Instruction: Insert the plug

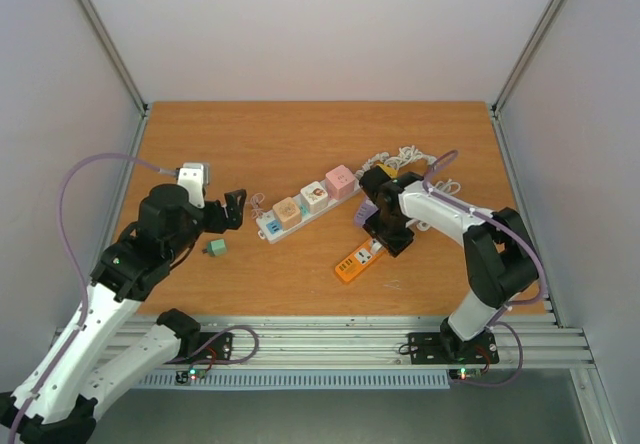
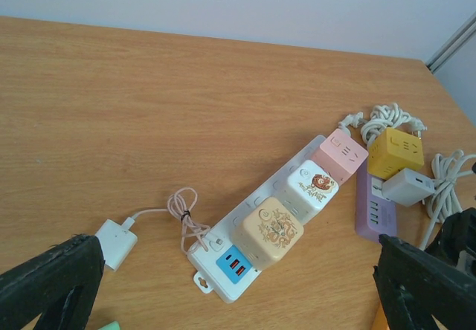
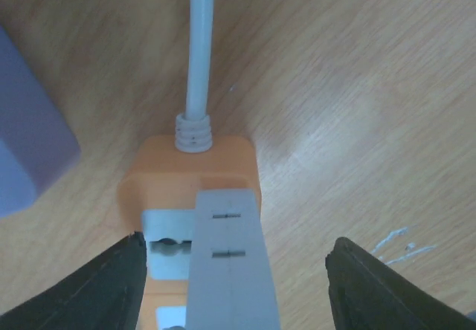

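Observation:
An orange power strip [image 1: 360, 260] lies on the wooden table right of centre. In the right wrist view a white plug [image 3: 230, 263] stands on the socket face of the orange strip [image 3: 190, 170], whose white cable runs away from it. My right gripper [image 3: 234, 285] is open with one finger on each side of the plug and a gap to it on both sides. In the top view my right gripper [image 1: 385, 236] sits over the strip's far end. My left gripper [image 1: 232, 209] is open and empty, hovering left of a white power strip [image 1: 300, 212].
The white strip [image 2: 223, 270] carries beige [image 2: 271, 230], white [image 2: 312, 185] and pink [image 2: 340, 151] cube adapters. A yellow cube [image 2: 396, 150], a purple strip [image 2: 370, 211] and coiled white cables lie beyond it. A small white charger [image 2: 115, 242] and a green object [image 1: 215, 249] lie near my left gripper.

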Robot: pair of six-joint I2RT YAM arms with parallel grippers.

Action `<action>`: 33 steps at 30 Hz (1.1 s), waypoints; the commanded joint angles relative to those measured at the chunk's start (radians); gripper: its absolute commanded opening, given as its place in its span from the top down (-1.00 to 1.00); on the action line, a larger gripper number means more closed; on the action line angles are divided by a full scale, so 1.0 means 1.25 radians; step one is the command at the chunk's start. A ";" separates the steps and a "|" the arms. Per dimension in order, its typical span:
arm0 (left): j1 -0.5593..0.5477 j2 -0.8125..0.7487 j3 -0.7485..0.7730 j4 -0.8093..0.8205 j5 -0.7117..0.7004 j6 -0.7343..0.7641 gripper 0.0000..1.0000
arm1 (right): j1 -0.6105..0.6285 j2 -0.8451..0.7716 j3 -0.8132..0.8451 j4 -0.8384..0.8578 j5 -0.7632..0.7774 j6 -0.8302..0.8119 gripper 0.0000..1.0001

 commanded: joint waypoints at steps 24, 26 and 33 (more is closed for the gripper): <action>0.182 0.325 -0.060 -0.072 0.102 -0.303 -0.70 | 0.002 -0.395 -0.087 0.193 -0.108 -0.520 -0.77; 0.211 0.350 -0.085 -0.058 0.083 -0.310 -0.58 | 0.003 -0.377 -0.095 0.209 -0.125 -0.526 -0.72; 0.236 0.416 -0.131 -0.087 0.029 -0.322 -0.64 | 0.007 -0.351 -0.107 0.246 -0.133 -0.563 -0.67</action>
